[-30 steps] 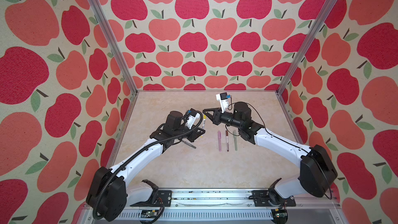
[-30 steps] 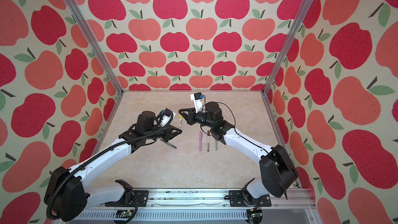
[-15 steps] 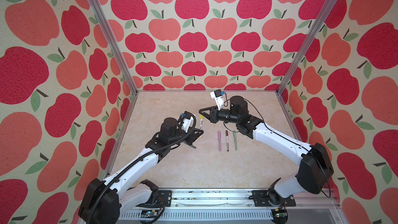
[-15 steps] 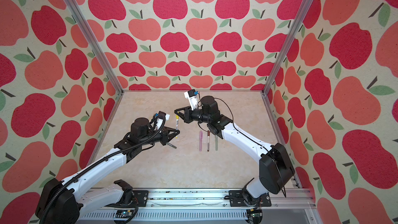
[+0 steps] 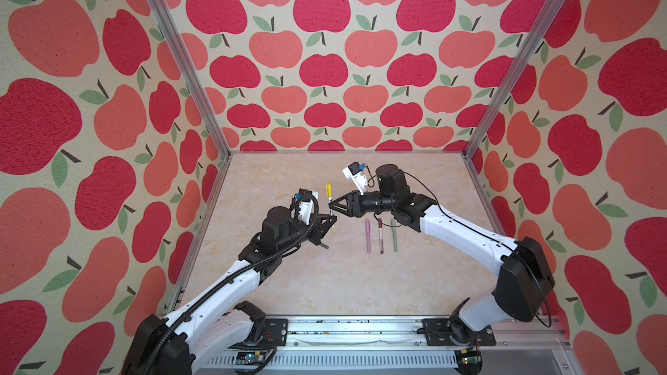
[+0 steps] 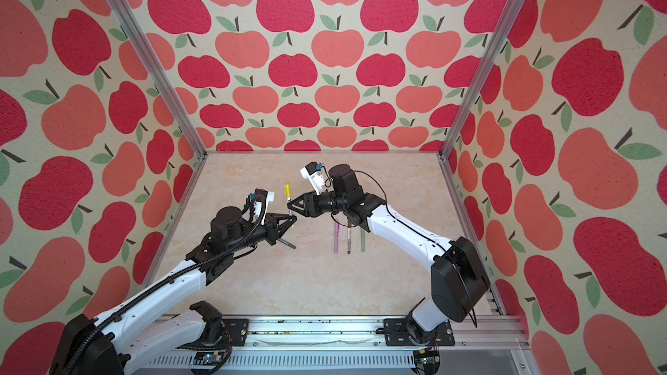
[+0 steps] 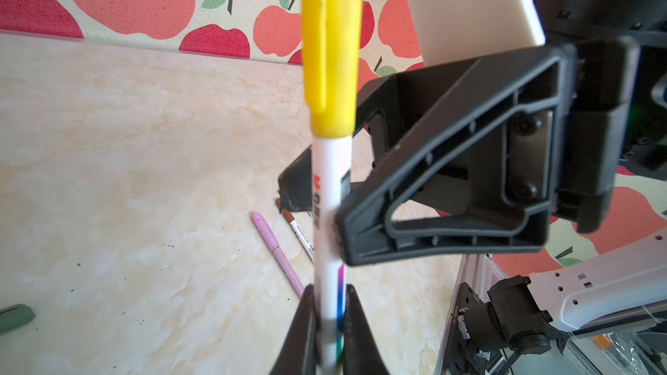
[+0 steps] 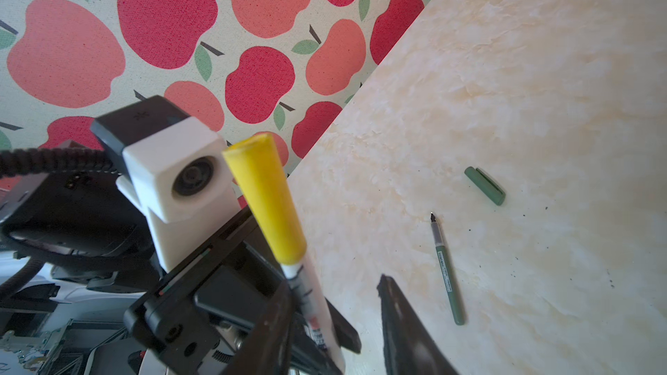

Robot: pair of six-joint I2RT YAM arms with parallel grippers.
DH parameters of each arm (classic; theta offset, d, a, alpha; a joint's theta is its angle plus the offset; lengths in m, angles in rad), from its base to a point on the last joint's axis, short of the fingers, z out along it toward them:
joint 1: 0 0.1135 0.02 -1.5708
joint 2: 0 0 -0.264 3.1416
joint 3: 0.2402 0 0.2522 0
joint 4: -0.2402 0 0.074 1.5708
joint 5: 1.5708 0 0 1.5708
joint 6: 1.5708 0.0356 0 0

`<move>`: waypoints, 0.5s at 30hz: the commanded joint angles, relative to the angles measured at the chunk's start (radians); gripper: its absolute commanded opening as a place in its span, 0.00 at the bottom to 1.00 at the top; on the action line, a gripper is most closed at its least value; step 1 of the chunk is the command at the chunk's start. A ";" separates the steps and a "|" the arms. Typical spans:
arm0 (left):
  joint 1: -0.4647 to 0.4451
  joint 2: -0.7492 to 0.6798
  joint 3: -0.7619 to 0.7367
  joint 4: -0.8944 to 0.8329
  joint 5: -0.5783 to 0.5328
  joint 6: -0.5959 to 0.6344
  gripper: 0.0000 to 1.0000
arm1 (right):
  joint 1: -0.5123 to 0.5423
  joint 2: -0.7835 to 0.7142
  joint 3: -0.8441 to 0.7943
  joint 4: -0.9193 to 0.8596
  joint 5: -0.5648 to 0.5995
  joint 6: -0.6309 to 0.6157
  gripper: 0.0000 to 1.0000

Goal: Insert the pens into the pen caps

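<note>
Three apple-print walls (image 5: 325,66) enclose a marbled beige tabletop (image 5: 325,283) strewn with pens (image 5: 380,236).

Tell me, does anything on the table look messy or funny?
Just one thing: a dark green pen lies on the table with its tip bare, and its dark green cap lies apart from it. Tiny dark specks dot the table too.

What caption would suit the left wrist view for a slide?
Left hand grips the yellow-capped pen, while the right hand stands open around its barrel.
</note>
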 commanded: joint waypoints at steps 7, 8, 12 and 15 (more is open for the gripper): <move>-0.006 0.023 0.021 0.093 -0.005 -0.040 0.00 | 0.013 0.001 0.007 -0.028 -0.001 -0.005 0.29; -0.007 0.024 0.021 0.095 -0.005 -0.040 0.00 | 0.014 0.003 0.008 -0.026 -0.001 -0.005 0.28; -0.010 0.030 0.025 0.097 -0.005 -0.046 0.00 | 0.022 0.010 0.008 -0.016 -0.001 0.001 0.22; -0.011 0.036 0.030 0.095 0.000 -0.049 0.00 | 0.024 0.010 0.005 -0.008 0.005 0.002 0.18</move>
